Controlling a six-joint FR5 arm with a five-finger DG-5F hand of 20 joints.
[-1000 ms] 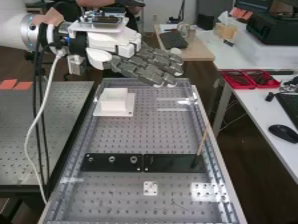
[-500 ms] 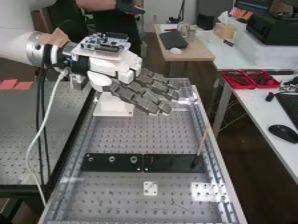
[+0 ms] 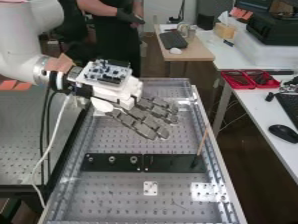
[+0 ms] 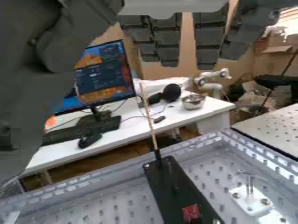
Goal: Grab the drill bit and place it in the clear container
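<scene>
I take the slim dark piece (image 4: 174, 182) upright in the black holder (image 3: 174, 165) for the drill bit, likely stood so I can pinch it. A wooden stick (image 3: 202, 142) rises nearby. My hand (image 3: 138, 120) hangs apart, empty, fingers loosely straight to leave closing room.

Before the hand (image 3: 145, 123): two black plates (image 3: 174, 163), one slender rod (image 3: 202, 142), one small white plate (image 3: 150, 186); well apart, two red trays (image 3: 239, 87).
</scene>
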